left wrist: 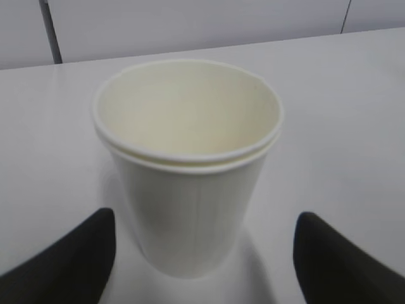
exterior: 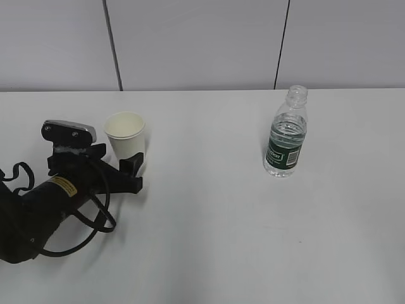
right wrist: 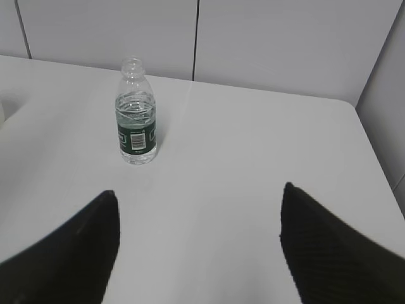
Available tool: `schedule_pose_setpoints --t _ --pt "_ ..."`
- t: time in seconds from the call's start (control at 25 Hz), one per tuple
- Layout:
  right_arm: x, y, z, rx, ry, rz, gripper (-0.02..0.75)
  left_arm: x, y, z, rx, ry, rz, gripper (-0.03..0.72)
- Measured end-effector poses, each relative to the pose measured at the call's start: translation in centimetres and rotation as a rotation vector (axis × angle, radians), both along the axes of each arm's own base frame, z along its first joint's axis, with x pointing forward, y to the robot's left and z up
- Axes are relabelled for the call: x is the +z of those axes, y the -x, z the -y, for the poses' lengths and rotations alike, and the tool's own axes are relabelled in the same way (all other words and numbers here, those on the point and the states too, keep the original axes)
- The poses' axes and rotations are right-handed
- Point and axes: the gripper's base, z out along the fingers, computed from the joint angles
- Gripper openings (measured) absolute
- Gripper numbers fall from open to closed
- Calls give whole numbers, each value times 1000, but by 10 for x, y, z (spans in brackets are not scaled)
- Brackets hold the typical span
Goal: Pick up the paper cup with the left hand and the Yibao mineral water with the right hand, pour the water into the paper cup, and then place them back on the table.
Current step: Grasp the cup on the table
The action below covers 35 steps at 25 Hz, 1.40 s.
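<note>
Standing upright: paper cup [exterior: 125,133], bottle [exterior: 286,132].

A pale grey panelled wall [exterior: 196,44] with dark vertical seams [exterior: 112,44] stands behind.

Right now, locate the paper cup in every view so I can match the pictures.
Exterior view: paper cup left of centre, by the left hand.
Left wrist view: cup fills the centre, between the fingers.
Right wrist view: not clearly visible.
Shared landmark: the white table, backed by the seamed wall.
</note>
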Motion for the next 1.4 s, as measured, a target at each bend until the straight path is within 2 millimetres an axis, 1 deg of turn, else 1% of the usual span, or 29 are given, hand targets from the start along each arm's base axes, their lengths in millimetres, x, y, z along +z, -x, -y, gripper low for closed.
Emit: schedule_pose_setpoints --t 0.24,0.32,0.4,0.52,0.72,0.84,1.04,1.2,1.4 --pt "0 0 0 0 0 4 585 1 -2 -1 15 5 3 534" --pt "1 0 0 -1 1 6 585 2 -4 0 16 10 10 559" --pt "1 0 0 -1 1 8 585 3 -10 3 16 16 25 601" --pt "2 0 0 -2 1 19 585 -1 -15 4 22 19 28 622" --pt "5 -1 0 -3 0 55 585 -5 -26 8 30 26 42 623" --pt "0 -5 -1 3 -11 55 585 -10 -31 9 37 27 41 622" --pt "-9 -16 -4 25 -68 102 585 -18 -30 9 42 20 21 600" --pt "-14 -25 -4 25 -102 177 585 -20 -30 8 45 18 16 591" --pt "-24 -34 -4 18 -127 222 585 -20 -31 9 46 20 20 590"
